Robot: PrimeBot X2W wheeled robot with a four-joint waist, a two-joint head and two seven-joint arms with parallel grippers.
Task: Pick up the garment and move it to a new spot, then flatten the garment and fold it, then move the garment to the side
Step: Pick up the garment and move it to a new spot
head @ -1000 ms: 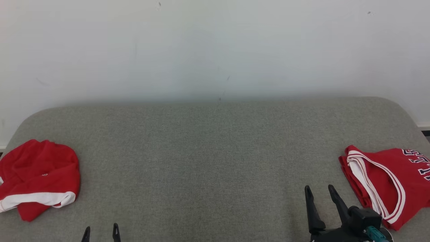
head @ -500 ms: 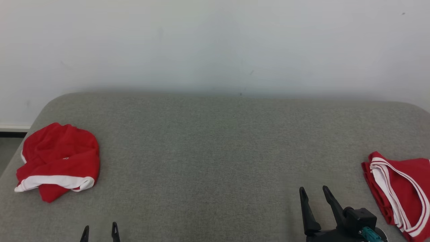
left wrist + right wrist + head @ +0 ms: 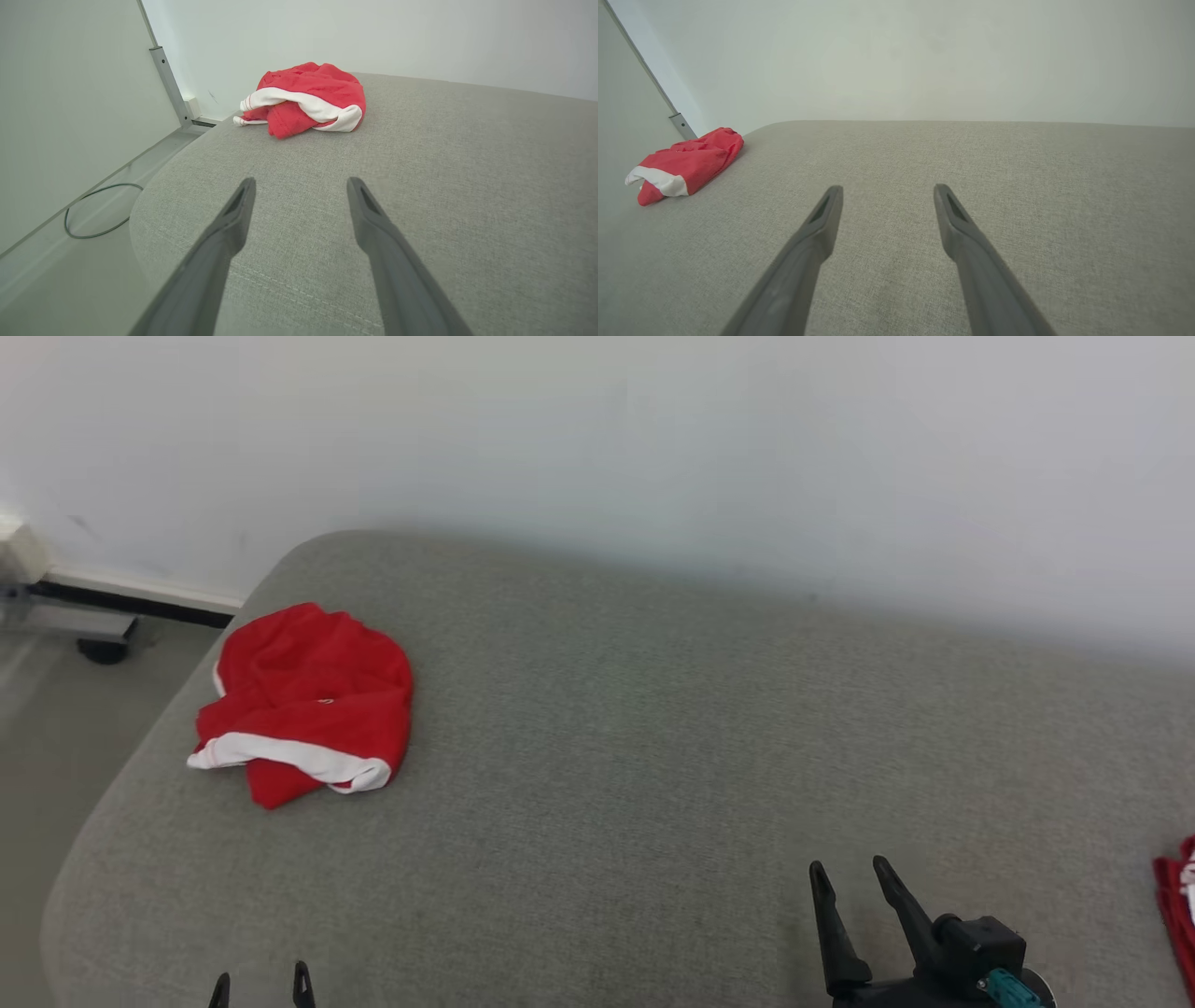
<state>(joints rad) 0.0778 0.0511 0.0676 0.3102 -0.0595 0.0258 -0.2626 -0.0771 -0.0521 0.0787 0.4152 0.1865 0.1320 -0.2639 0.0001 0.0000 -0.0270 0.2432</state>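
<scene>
**Q:** Where is the garment (image 3: 308, 695) found, and how are the grippers set?

**A:** The garment, red with a white band (image 3: 289, 756), is shown crumpled in a heap on the cushion (image 3: 653, 756), near the cushion's left end and towards its back edge. The left gripper (image 3: 260, 974) is seen over the cushion's near edge, its two fingers spread wide with nothing between them. The right gripper (image 3: 850, 865) is likewise held wide apart and empty, nearer the cushion's right end. Both are well apart from the garment. A second red cloth (image 3: 1178, 915) is cut off at the cushion's right end.

**Q:** How may the garment be expected to handle?

**A:** A light, soft, limp fabric is judged from the folds and the slumped outline. No shape is likely to be kept once it is lifted, and it is expected to hang from whatever point is pinched. Breakage need not be feared, though a shallow pinch may slip off.

**Q:** Where should hold be taken?

**A:** The white band is suggested, since a firmer, doubled edge appears to be offered there, on the side of the heap facing the cushion's front. A raised fold on top may be taken instead. Which part of the garment the band belongs to cannot be told.
</scene>
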